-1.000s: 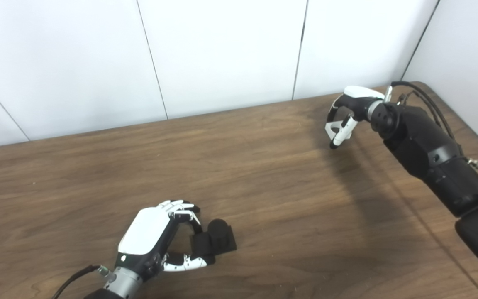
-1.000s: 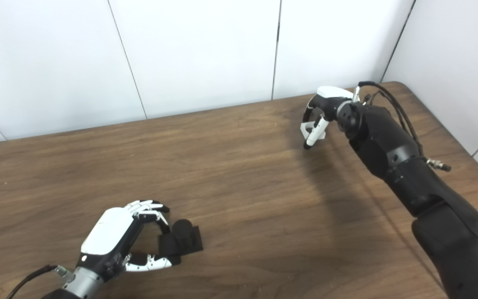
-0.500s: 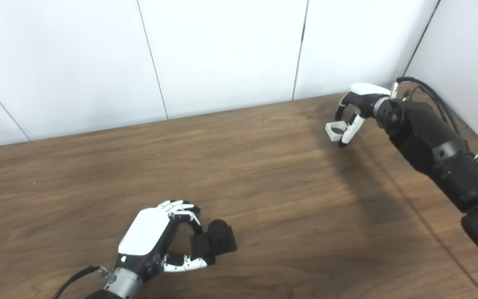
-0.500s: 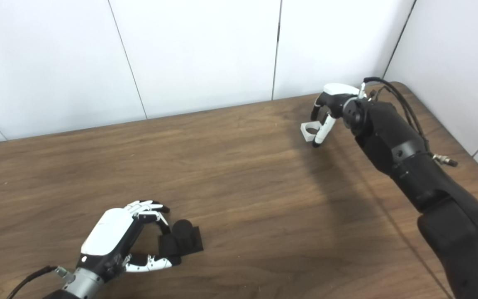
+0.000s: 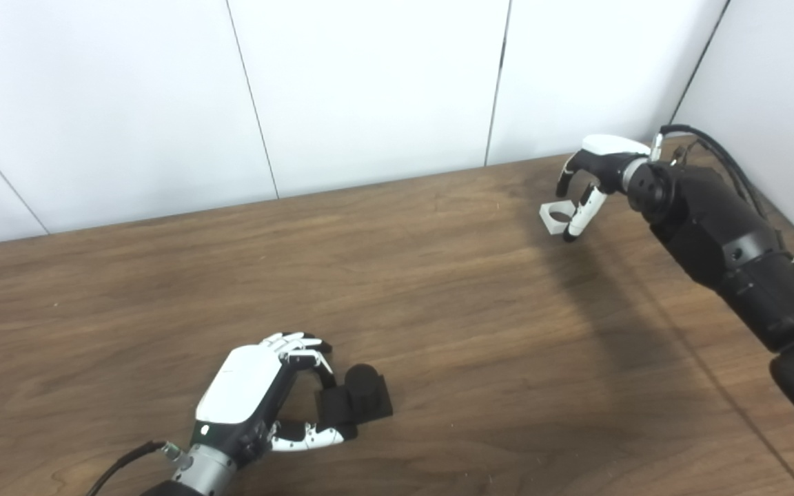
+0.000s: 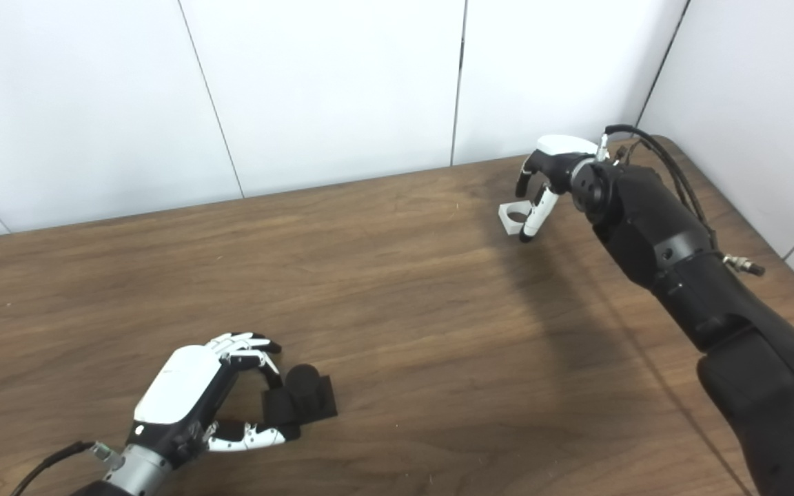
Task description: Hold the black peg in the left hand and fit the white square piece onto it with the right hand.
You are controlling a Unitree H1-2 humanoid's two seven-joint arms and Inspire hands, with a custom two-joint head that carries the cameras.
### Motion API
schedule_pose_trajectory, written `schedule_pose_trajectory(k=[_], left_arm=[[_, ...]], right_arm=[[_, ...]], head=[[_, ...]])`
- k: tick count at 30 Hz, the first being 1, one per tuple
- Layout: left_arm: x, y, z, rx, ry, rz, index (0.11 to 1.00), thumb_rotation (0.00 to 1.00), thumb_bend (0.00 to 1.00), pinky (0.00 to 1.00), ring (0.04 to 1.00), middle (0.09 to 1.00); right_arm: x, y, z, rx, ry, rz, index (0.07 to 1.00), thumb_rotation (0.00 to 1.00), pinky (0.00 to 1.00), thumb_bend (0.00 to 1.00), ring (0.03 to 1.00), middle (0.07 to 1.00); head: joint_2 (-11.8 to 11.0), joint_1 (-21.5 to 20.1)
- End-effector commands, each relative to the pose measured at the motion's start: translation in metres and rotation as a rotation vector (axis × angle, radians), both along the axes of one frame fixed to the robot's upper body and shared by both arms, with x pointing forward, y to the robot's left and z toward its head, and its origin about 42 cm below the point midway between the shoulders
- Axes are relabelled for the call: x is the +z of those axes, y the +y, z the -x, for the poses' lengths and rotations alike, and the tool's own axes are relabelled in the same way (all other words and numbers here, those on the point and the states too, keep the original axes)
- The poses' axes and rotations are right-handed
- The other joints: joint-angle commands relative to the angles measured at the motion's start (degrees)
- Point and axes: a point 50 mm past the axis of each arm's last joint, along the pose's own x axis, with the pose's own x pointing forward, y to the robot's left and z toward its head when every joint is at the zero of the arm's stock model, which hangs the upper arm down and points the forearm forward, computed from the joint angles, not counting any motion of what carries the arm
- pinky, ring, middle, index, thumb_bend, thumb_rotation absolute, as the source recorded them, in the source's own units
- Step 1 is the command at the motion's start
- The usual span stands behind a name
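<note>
The black peg (image 5: 359,396), a short cylinder on a square base, stands on the table near the front left. My left hand (image 5: 252,393) lies beside it, fingers and thumb closed on the left side of the base. The white square piece (image 5: 554,215) with a round hole lies flat at the far right of the table. My right hand (image 5: 593,176) hovers just right of it with the fingers curled above it. The thumb (image 6: 533,215) rests against its right edge, and the piece shows no sign of being lifted.
The brown wooden table (image 5: 438,310) ends at white wall panels (image 5: 369,89) at the back and right. The right forearm (image 5: 728,255) with its cables runs along the table's right edge. A wide stretch of tabletop separates the two hands.
My right hand has drawn back to the right and slightly up, uncovering the white piece, which stayed where it was. The left hand and the peg have not moved.
</note>
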Motion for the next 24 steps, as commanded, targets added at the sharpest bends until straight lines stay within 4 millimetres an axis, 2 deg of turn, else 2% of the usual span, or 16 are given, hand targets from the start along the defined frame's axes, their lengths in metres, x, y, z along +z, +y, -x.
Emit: schedule_pose_trajectory(k=[1,24], left_arm=[[-0.022,0.005,0.013,-0.022,0.122,-0.065,0.487,0.05,0.52,0.88,0.830,0.780],[-0.022,0.006,0.014,-0.026,0.120,-0.078,0.486,0.05,0.52,0.88,0.829,0.779]], right_arm=[[0.033,-0.010,-0.004,-0.005,-0.098,0.024,0.644,0.16,0.87,0.88,0.958,0.885],[0.021,-0.004,0.000,-0.016,-0.081,-0.019,0.646,0.14,0.93,0.87,0.971,0.891]], head=[[0.09,0.00],[0.57,-0.06]])
